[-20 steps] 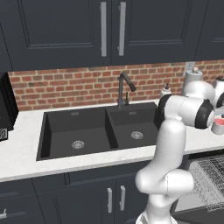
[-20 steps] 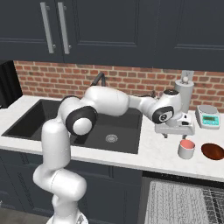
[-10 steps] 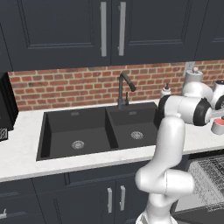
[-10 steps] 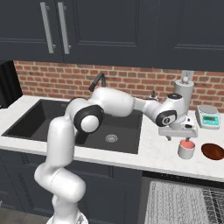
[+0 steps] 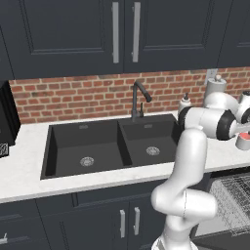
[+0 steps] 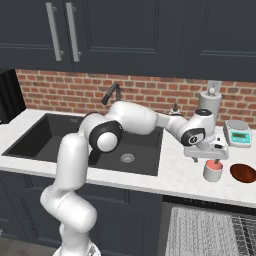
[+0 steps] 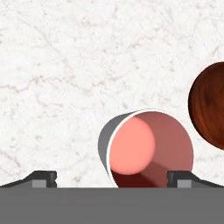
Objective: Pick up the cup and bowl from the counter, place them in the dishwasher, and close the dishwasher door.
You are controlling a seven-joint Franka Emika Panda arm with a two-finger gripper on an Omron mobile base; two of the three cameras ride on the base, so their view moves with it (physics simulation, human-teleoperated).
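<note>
The cup (image 6: pixel 213 170), white outside and red inside, stands upright on the white counter (image 6: pixel 185 182) right of the sink. It appears again at the right edge as the cup (image 5: pixel 242 141). My gripper (image 6: pixel 212 158) hangs directly over it, open and pointing down. In the hand view, the cup (image 7: pixel 148 148) sits low between the open gripper (image 7: pixel 113 179) fingertips, nearer the right one, and nothing is held. The dark brown bowl (image 6: pixel 243 173) lies just right of the cup, cut off by the frame edge as the bowl (image 7: pixel 210 105). The dishwasher (image 6: pixel 210 235) stands open below, its wire rack (image 5: pixel 229 195) pulled out.
The black double sink (image 6: pixel 75 140) with a dark faucet (image 5: pixel 138 100) lies to the left. A small scale (image 6: pixel 237 134) and a grey canister appliance (image 6: pixel 209 102) stand against the brick wall behind the cup. A black appliance (image 5: pixel 7 122) sits at the far left.
The arm has swung right and slightly down, bringing the gripper from beside the cup to directly above it. The jaws stayed open. Cup and bowl have not moved.
</note>
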